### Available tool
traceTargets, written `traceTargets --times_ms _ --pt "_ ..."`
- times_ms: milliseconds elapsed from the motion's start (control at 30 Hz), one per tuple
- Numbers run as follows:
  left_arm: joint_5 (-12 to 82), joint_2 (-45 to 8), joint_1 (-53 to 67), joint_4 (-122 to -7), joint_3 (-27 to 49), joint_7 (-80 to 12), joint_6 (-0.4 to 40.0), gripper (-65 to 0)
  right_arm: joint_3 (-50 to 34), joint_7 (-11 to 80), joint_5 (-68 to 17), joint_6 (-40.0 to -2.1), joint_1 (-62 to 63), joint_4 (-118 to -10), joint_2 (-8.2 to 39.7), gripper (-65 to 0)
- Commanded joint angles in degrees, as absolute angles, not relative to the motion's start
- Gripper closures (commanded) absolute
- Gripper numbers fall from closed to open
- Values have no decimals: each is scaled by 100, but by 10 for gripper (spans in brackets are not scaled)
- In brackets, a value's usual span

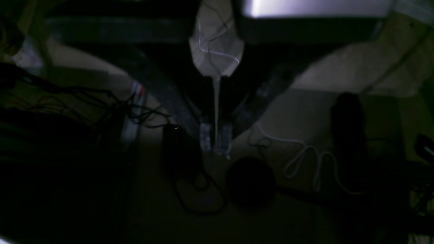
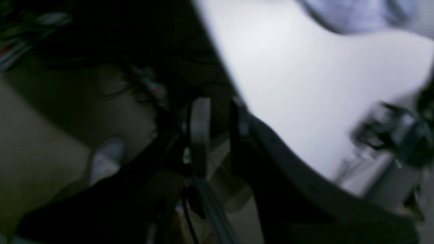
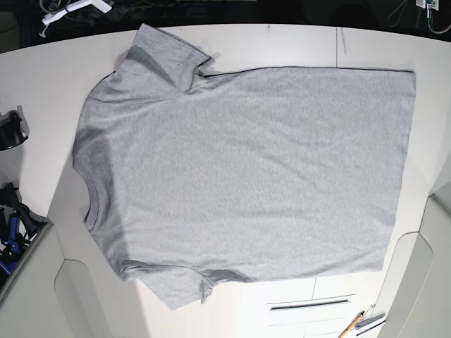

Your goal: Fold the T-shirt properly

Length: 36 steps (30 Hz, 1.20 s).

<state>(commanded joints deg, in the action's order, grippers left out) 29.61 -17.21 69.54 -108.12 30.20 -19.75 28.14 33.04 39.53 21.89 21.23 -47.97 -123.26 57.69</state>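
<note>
The T-shirt [image 3: 246, 176] lies flat on my white table [image 3: 42, 84], plain heathered grey knit upward, ribbed neck to the left, hem to the right. My left gripper [image 1: 216, 140] is clenched on nothing; my right gripper [image 2: 215, 128] is too blurred to tell

Base view: mounted overhead, facing straight down on the white table [image 3: 282, 42], far enough to take in the whole T-shirt [image 3: 246, 176]. Left wrist view: dark, looking along its end effector [image 1: 216, 140], past the table edge [image 1: 318, 8], toward a cable-strewn floor [image 1: 298, 112]. Right wrist view: close, blurred, angled across the table [image 2: 298, 84]. The base and right wrist views share the table surface.
</note>
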Motion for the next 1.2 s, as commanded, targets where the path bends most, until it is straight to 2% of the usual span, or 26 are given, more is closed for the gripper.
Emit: traceTargets --times_ms 67,233,400,500,567,633,700,733,800,900,1033,1200 --pt "3114 -1756 6952 -10814 3020 -1973 2814 -23 2902 3953 1885 2025 -4799 -12355 5642 -102" --pt "3109 -1883 6952 -10814 3020 -1973 2814 -24 1890 3946 812 1129 -4797 -12359 5000 -102" --pt "3111 -2038 6945 -10818 3020 -1942 2814 -24 377 3946 -751 -209 -4764 -12359 4128 -102" --pt "3111 -2117 6936 -10822 3020 -1846 2814 -24 -749 4051 -2078 -1131 -4525 -12324 3614 -102" --pt "3111 -2176 6936 -10822 3020 -1837 2814 -24 -1435 4320 -3059 -1566 -4298 -12243 3308 -102" --pt "3111 -2211 6936 -10836 3020 -1824 2814 -35 -1927 4578 -3815 -1796 -4071 -12018 3035 -102" --pt "3109 -2211 6936 -10892 3020 -1822 2814 -83 -2209 4652 -4025 -1942 -3898 -11616 2788 -102" --pt "3109 -2211 6936 -10923 3020 -1824 2814 -120 -2287 4654 -4141 -2032 -3835 -11362 2696 -115" --pt "3109 -2209 6930 -10927 3020 -1817 2816 -162 -2331 4696 -4615 -2344 -3747 -10833 2576 -189" --pt "3107 -2209 6827 -10927 3020 -1822 2814 -165 -2331 4705 -5229 -2893 -3662 -10215 2366 -279" --pt "3111 -2209 6748 -10927 3020 -1824 2816 -165 -2329 4978 -5857 -3341 -3570 -9824 2268 -296" --pt "3109 -2211 6737 -10927 3020 -1824 2816 -165 -2311 4954 -5894 -3343 -3446 -9789 2265 -296"
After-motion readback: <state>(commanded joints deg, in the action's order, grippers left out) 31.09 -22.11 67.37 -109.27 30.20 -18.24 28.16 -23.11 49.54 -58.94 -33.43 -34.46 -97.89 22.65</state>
